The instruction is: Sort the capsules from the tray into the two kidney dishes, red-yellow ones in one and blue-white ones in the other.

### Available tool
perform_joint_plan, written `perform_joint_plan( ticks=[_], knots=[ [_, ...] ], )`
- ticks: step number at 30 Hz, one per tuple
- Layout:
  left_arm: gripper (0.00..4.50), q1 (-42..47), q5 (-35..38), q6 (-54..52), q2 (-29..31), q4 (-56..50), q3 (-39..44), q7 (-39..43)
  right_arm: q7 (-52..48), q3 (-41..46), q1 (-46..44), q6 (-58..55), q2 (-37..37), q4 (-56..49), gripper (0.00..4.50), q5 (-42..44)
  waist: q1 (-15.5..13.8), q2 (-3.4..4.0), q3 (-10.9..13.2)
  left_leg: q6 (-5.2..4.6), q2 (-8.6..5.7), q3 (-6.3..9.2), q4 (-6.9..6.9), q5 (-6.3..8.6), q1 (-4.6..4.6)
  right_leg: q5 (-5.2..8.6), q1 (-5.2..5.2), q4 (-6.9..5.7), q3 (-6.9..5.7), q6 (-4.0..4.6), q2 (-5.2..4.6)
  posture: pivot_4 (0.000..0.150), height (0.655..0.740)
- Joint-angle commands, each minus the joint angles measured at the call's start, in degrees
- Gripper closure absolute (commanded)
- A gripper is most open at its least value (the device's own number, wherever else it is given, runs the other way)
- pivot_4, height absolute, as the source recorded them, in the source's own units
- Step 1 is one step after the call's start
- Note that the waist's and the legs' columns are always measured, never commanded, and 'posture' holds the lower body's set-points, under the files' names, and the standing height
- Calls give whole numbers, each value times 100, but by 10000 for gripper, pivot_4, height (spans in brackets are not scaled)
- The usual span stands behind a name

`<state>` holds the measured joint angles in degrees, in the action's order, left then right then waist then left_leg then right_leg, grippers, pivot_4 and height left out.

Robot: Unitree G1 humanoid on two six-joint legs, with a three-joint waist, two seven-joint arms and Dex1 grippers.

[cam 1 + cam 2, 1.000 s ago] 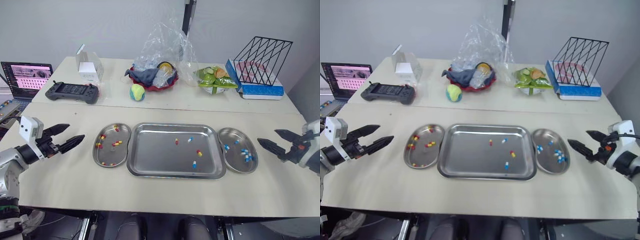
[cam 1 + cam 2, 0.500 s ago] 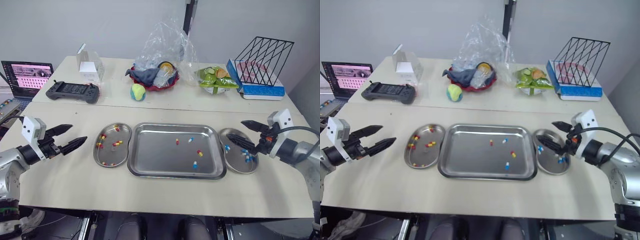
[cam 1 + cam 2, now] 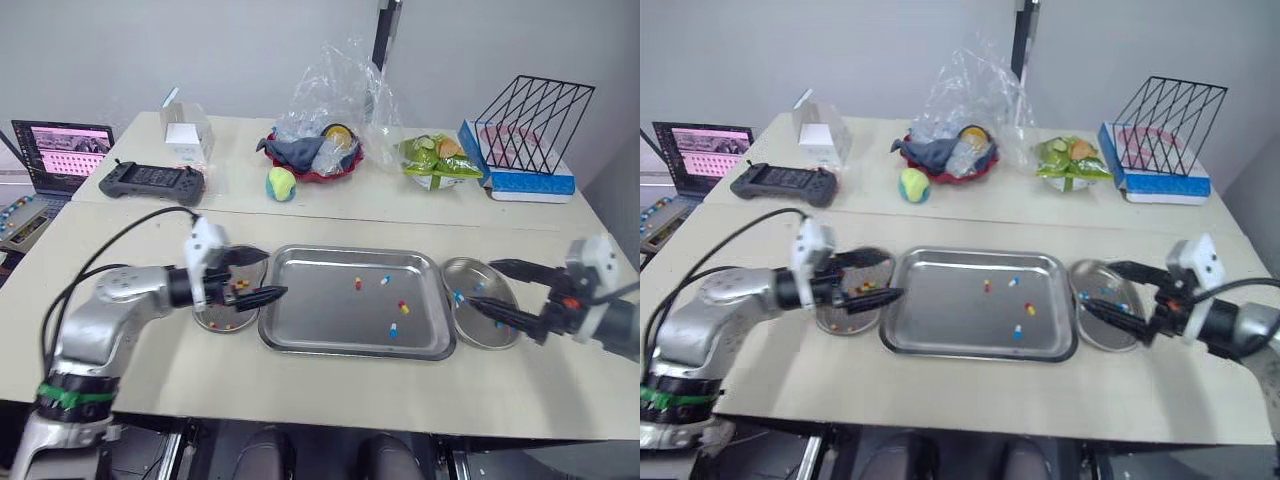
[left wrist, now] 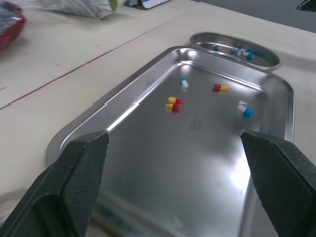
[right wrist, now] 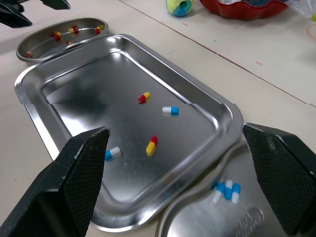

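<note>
Left hand (image 3: 277, 273) gapes empty at the tray (image 3: 330, 312) rim — right hand (image 3: 481, 282) likewise, over a kidney dish (image 3: 486, 332). Tray holds four capsules (image 3: 358, 284)

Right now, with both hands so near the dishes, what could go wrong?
The left hand hangs open over the left dish at the tray rim; moving low, it may knock the dish and scatter its capsules. The right hand, open over the right dish, carries the same risk.
</note>
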<state>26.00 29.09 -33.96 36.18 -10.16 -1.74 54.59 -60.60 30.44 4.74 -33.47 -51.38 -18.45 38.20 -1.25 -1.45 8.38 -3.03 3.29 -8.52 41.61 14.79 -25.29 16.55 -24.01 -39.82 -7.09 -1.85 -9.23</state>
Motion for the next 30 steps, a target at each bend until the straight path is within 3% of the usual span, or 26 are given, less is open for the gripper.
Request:
perform_joint_plan(
  ticks=[1, 4, 10, 25, 30],
  knots=[
    [373, 533, -330, -193, -493, 73, -475, -569, -105, 587, 382, 194, -95, -258, 0, -76, -13, 1, -1, 0, -5, 2, 2, 0, 0, -1, 1, 1, 3, -2, 0, 1500, 6880],
    [373, 985, -956, -249, -1363, 598, -1058, -1395, -51, 888, 824, 167, 0, -416, 0, -100, -95, 2, -1, -5, -35, 24, 5, 1, 2, -1, 19, 5, 7, -12, -5, 1500, 6880],
    [373, 1249, -1550, -493, -2292, 1077, -1442, -2296, 254, 965, 1100, 79, 212, -807, 0, 13, -43, 0, 0, -9, -35, 41, 7, 1, 2, -2, 31, 15, 7, -18, -1, 1500, 6880],
    [373, 1370, -2615, -139, -3119, 2056, -2139, -2796, 436, 1008, 1111, -33, 108, -864, 0, 23, -109, 0, 0, -37, -42, 58, 10, 18, 2, -6, 65, 56, 3, -36, -13, 1500, 6880],
    [15159, 1309, -2682, -122, -3324, 2366, -2105, -2848, 424, 1105, 1133, -82, 34, -867, 0, 50, -119, 2, -1, -41, -42, 63, 10, 20, 3, -8, 73, 62, 0, -40, -16, 1500, 6880]
  ],
)
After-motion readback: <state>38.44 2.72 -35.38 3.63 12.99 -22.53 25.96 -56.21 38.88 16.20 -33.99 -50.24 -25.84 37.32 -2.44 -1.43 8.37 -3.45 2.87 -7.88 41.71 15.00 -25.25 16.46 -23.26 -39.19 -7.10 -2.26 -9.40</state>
